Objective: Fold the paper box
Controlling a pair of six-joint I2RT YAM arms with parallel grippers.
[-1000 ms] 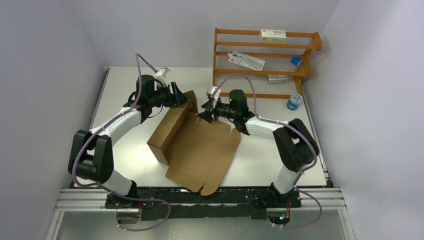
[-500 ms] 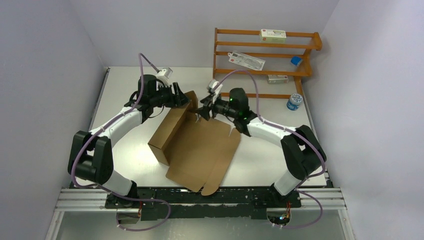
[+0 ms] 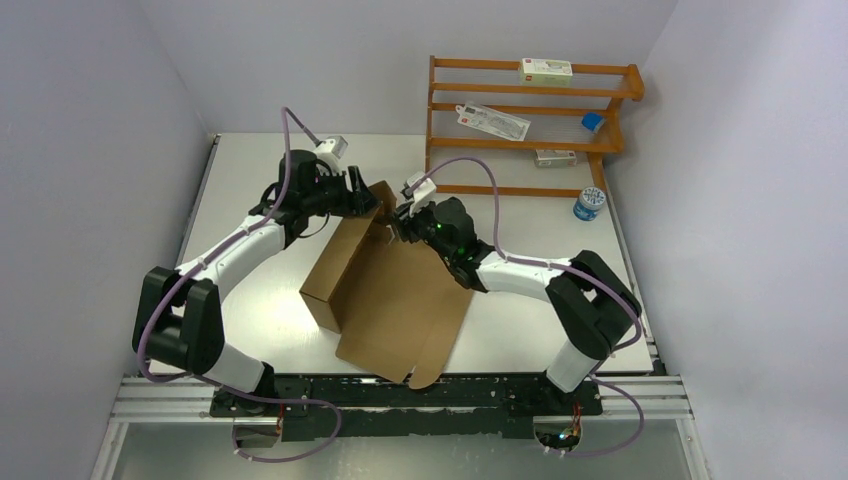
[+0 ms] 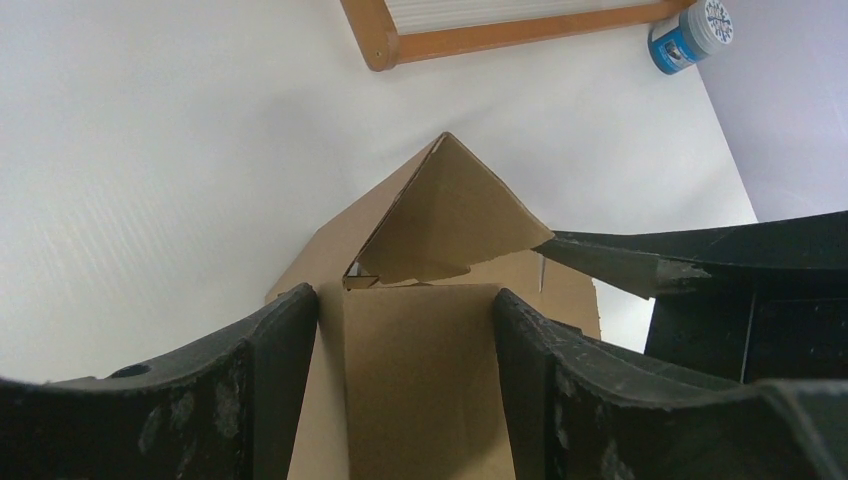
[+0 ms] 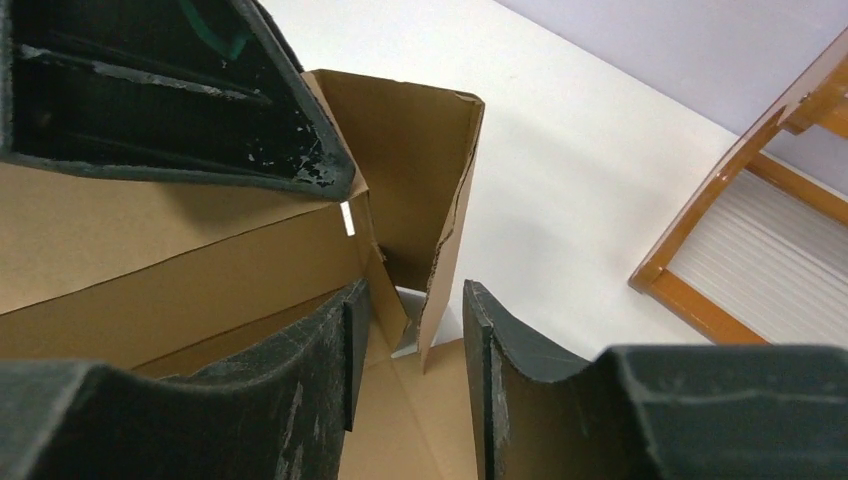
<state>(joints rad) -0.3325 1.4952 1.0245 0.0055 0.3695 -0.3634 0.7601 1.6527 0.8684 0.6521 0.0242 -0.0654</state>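
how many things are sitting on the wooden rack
4: a white carton on the top shelf of the rack, a flat white packet and a small blue item on the second, a smaller white carton on the third. More may be hidden behind the rails.

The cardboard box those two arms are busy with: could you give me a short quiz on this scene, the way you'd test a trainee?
1. True or false: the paper box lies completely flat.
2. Where is the small blue jar? A) inside the box; B) on the table beside the wooden rack; C) held by an arm.
3. Fill in: the left gripper and right gripper meet at the box's ____ end (near or far from the arm bases).

Key: 1) False, one side wall stands upright. 2) B. 3) Far.
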